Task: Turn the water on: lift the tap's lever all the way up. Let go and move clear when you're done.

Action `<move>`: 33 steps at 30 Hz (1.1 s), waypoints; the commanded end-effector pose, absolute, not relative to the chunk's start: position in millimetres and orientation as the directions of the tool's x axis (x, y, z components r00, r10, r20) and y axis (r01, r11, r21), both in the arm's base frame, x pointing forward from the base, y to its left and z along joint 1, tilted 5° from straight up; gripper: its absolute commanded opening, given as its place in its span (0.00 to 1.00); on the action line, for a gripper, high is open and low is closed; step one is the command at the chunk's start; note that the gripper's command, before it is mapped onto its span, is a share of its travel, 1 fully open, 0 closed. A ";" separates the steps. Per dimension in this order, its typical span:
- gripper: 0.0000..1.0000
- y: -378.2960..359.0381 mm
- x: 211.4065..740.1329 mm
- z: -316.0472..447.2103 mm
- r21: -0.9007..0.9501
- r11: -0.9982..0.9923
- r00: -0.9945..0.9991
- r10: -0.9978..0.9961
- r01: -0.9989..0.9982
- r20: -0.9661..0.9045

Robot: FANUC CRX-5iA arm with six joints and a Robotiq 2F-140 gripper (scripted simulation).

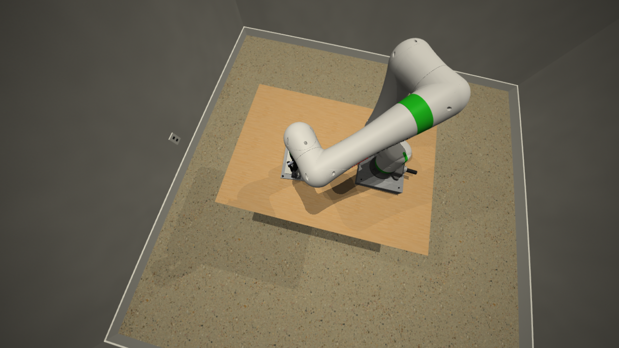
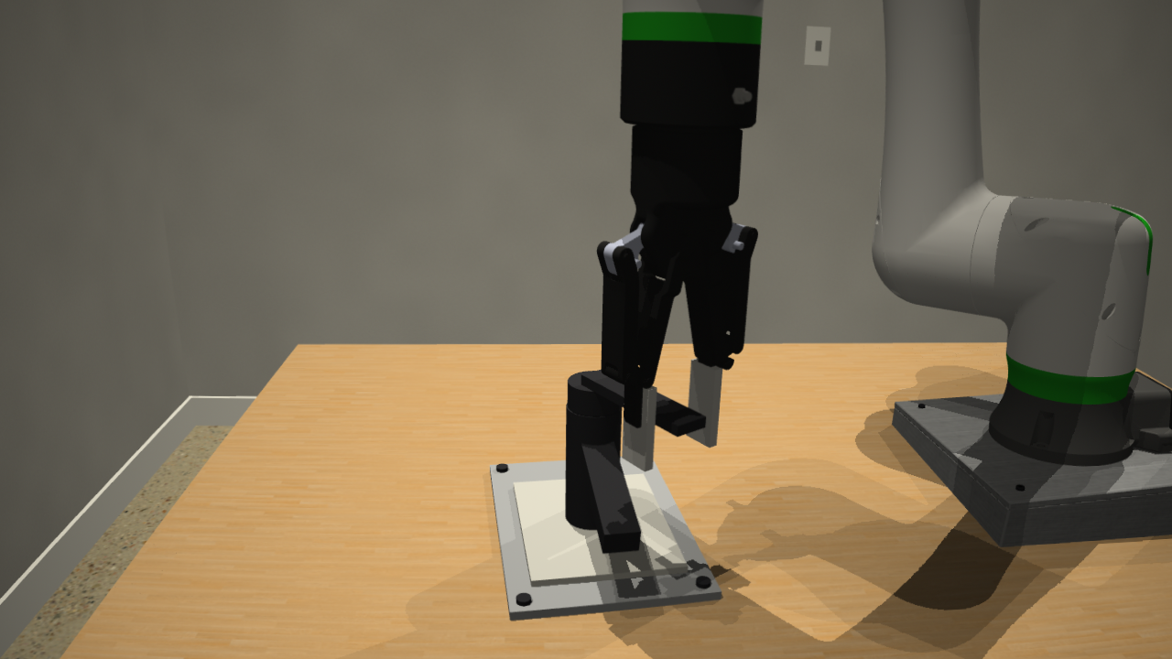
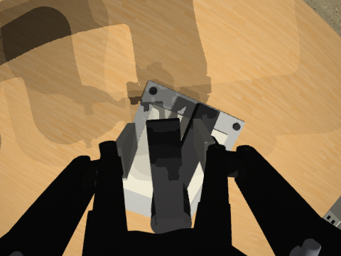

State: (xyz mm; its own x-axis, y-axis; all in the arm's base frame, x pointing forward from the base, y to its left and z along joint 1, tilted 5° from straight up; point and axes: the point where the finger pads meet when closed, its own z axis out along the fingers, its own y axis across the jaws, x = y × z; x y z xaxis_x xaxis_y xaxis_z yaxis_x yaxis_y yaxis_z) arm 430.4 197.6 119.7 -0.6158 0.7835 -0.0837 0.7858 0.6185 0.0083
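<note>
A black tap [image 2: 591, 459] stands on a grey base plate [image 2: 602, 545] on the wooden table. Its spout slopes down toward the plate's front. Its flat black lever [image 2: 667, 415] sticks out from the top to the right, roughly level and sloping slightly down. My gripper [image 2: 671, 427] points straight down with its two grey finger pads on either side of the lever near its outer end. In the wrist view the lever [image 3: 166, 171] lies between my fingers with a gap on each side. The fingers are partly open and hold nothing. In the overhead view my arm hides most of the tap [image 1: 288, 167].
My own base [image 2: 1032, 475] stands on a dark plate at the right of the table, a short way from the tap. The table's left edge drops to a gravel floor [image 2: 106, 541] bordered by a low white curb.
</note>
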 end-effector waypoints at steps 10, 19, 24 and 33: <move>0.39 197.7 430.6 119.9 0.009 0.618 -0.616 0.783 0.786 -0.084; 0.39 197.7 430.6 119.9 0.009 0.618 -0.616 0.783 0.786 -0.084; 0.00 197.7 430.6 119.9 0.009 0.618 -0.616 0.783 0.786 -0.084; 0.00 197.7 430.6 119.9 0.009 0.618 -0.616 0.783 0.786 -0.084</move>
